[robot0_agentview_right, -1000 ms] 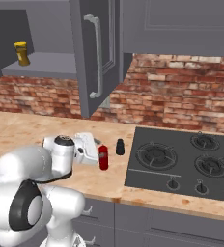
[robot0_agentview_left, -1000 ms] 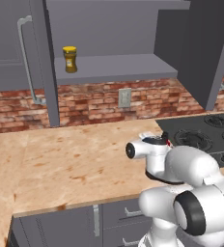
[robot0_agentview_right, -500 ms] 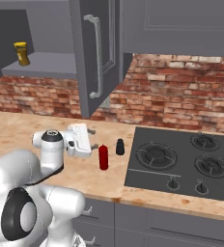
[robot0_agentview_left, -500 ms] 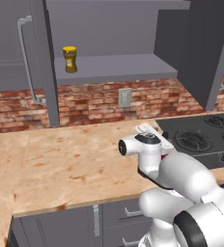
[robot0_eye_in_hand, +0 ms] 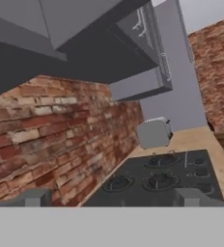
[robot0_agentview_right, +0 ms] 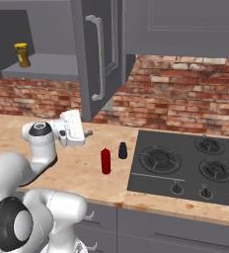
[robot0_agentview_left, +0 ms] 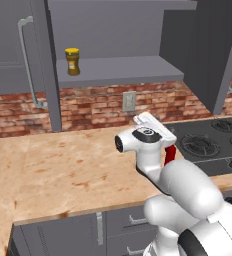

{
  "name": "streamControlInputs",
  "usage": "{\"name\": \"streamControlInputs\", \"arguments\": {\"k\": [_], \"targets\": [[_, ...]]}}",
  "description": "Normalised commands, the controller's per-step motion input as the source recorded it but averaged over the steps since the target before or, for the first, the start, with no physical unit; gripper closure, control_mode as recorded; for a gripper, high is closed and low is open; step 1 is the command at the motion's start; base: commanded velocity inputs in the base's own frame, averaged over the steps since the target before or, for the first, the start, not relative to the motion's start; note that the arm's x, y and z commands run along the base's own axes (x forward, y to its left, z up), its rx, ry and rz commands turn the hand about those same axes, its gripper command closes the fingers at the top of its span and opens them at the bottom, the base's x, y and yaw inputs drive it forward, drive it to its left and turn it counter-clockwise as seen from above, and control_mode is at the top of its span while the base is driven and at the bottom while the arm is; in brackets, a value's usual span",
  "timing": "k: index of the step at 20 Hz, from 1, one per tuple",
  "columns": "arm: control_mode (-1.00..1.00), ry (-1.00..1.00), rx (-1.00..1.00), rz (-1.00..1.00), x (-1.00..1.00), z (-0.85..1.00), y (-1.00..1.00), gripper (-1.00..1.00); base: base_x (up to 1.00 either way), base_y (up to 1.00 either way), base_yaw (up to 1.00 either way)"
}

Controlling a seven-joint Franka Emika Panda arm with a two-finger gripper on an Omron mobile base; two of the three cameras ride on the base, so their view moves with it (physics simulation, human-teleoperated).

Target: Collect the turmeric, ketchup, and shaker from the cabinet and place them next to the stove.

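Two items, ketchup and shaker, stand beside the stove. Swung away leftward since, the end effector is spread apart and empty. Turmeric waits in the cabinet.

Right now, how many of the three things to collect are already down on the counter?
2: the ketchup and the shaker stand on the counter just left of the stove. The turmeric is still on the cabinet shelf.

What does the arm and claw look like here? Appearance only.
Glossy white rounded arm segments with dark joint rings and a grey disc cap on the wrist joint. The claw has a flat white boxy hand with small grey fingertips. No cables visible, but a round light logo marks the wrist cap.
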Motion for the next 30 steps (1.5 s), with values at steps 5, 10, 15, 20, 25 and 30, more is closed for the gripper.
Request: {"name": "streamControlInputs", "arguments": {"k": [5,10,15,20,25,30], "targets": [[-1.00,-0.02,-0.05,0.10,-0.01,0.48,0.47,-1.00,0.00,0.00,0.00],[-1.00,0.00,-0.02,0.18,-0.01,0.43,0.46,-1.00,0.00,0.00,0.00],[-1.00,0.00,0.00,0.21,0.00,0.51,0.33,-1.00,0.00,0.00,0.00],[-1.00,0.00,0.00,0.25,0.00,0.56,0.24,-1.00,0.00,0.00,0.00],[-1.00,0.00,0.00,0.28,0.00,0.50,0.20,-1.00,0.00,0.00,0.00],[-1.00,0.00,0.00,0.27,0.00,0.49,0.20,-1.00,0.00,0.00,0.00]]}}
